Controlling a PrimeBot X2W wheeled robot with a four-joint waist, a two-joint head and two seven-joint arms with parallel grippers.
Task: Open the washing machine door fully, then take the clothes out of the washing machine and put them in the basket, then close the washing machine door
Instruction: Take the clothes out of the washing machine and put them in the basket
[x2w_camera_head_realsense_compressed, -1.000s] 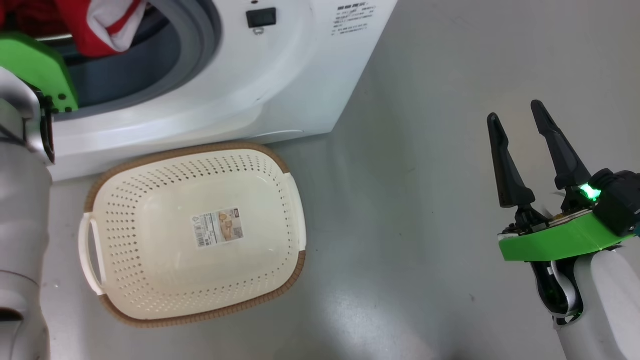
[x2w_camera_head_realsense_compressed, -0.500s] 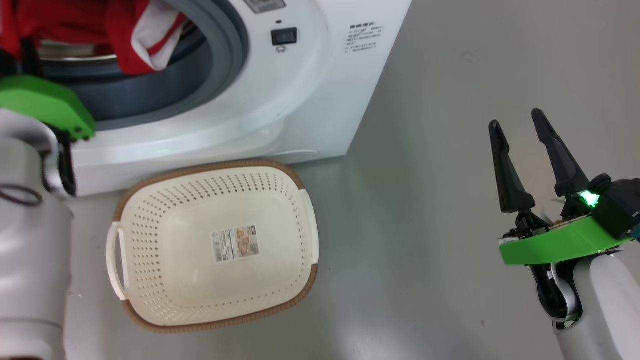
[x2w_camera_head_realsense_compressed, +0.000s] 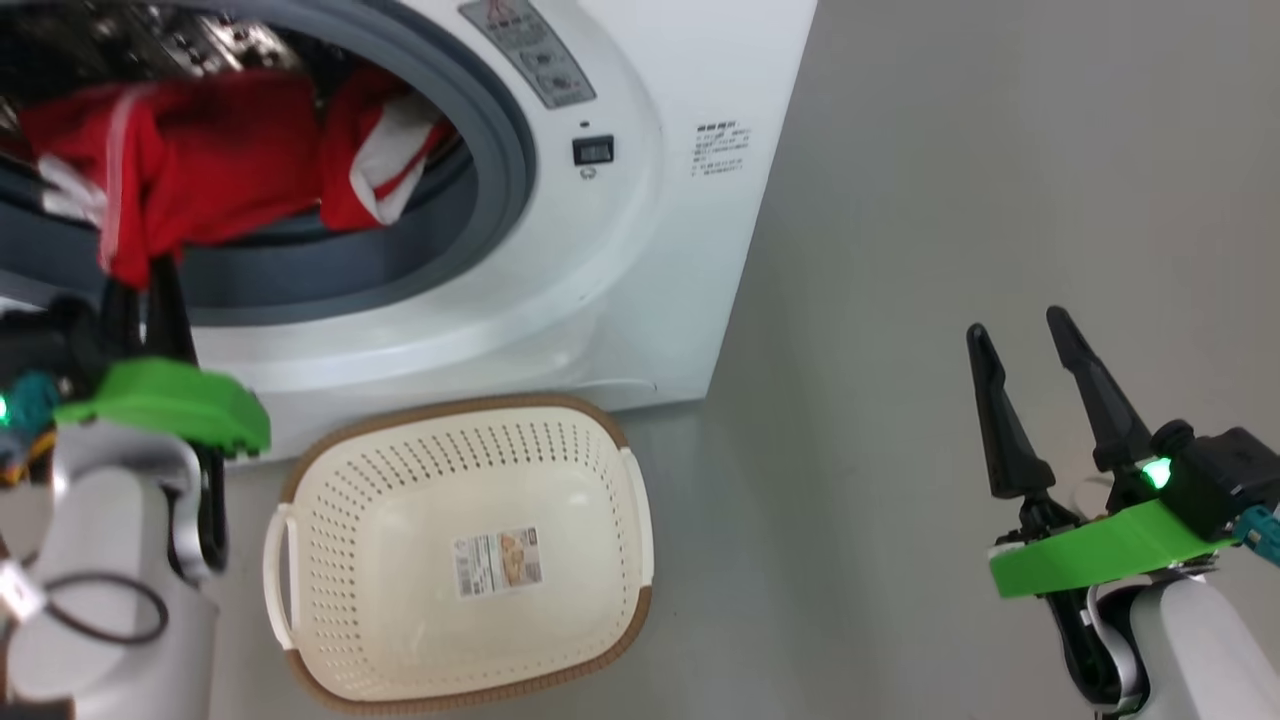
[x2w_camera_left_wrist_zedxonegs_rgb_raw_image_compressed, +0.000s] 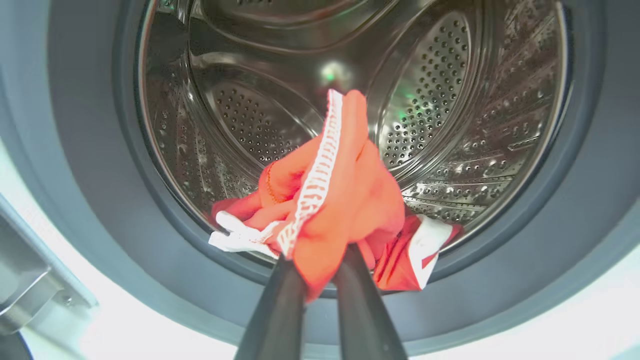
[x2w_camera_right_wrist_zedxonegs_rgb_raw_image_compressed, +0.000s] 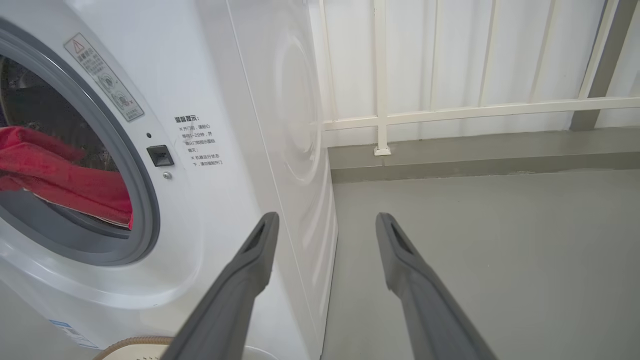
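The red clothes (x2w_camera_left_wrist_zedxonegs_rgb_raw_image_compressed: 340, 200) spill over the grey ring at the mouth of the washing machine (x2w_camera_head_realsense_compressed: 640, 250), clamped by the narrow left pincer (x2w_camera_left_wrist_zedxonegs_rgb_raw_image_compressed: 316, 265). The basket (x2w_camera_head_realsense_compressed: 400, 470) sits on the floor (x2w_camera_head_realsense_compressed: 900, 300) just below. The right pincer (x2w_camera_head_realsense_compressed: 1015, 322) is spread wide, well apart.

1. The head camera now looks higher, so more of the washing machine (x2w_camera_head_realsense_compressed: 660, 260) opening comes into view.
2. The left hand (x2w_camera_head_realsense_compressed: 142, 290) sits farther back toward the near side, below the opening's lower edge, and its dark fingers (x2w_camera_head_realsense_compressed: 170, 310) now show.
3. The clothes (x2w_camera_head_realsense_compressed: 230, 160) now stretch out over the grey ring (x2w_camera_head_realsense_compressed: 505, 170), with one red bunch pinched in that hand.
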